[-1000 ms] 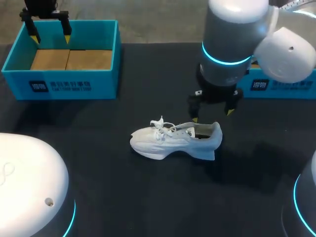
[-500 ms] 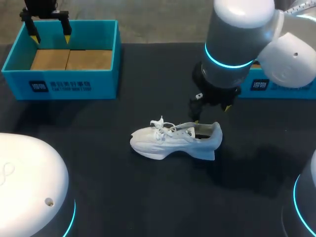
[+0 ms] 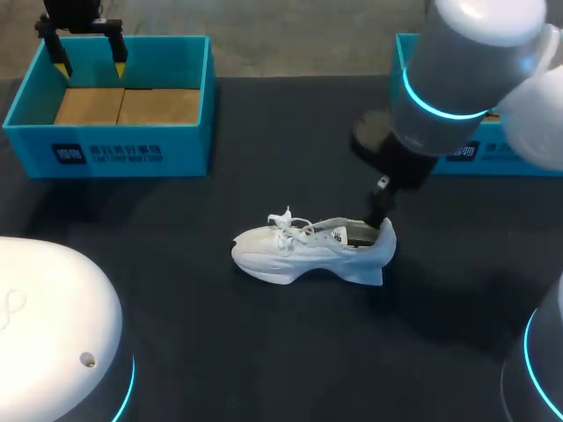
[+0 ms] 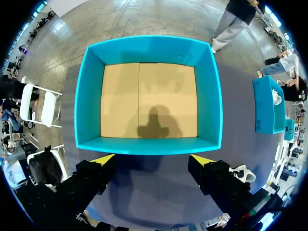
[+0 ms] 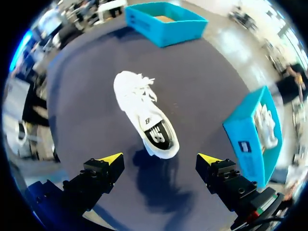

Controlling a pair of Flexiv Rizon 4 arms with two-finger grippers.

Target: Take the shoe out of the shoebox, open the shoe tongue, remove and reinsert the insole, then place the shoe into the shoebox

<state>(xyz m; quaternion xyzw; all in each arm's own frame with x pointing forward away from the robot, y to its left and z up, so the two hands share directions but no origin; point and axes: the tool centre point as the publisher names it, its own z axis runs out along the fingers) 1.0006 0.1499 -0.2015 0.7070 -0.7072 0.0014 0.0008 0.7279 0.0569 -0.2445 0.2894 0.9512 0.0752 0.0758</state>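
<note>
White and low-cut, the shoe (image 3: 312,251) stands on its sole near the middle of the dark table (image 3: 176,308) in the head view. Its long axis runs roughly along the table's near edge, toe toward the left edge and heel toward the right. The teal shoebox (image 3: 123,149) sits at the table's far left corner, and the left gripper (image 3: 88,54) hangs over its far wall with its fingers apart. My right arm comes in from the right and slants down to the shoe's heel; only one finger of the right gripper (image 3: 380,204) shows here, just above the heel collar. A second teal box (image 3: 466,151) sits by the far right edge. In the left wrist view the left gripper (image 4: 151,158) is spread wide above the shoebox (image 4: 149,145), whose brown cardboard floor carries the gripper's shadow. In the right wrist view the right gripper (image 5: 160,159) has its yellow tips well apart and touching nothing. The shoe (image 5: 144,113) lies just ahead of the gap, heel nearest, toe pointing away toward the shoebox (image 5: 166,21). The dark insole (image 5: 158,134) shows in the shoe's mouth.
</note>
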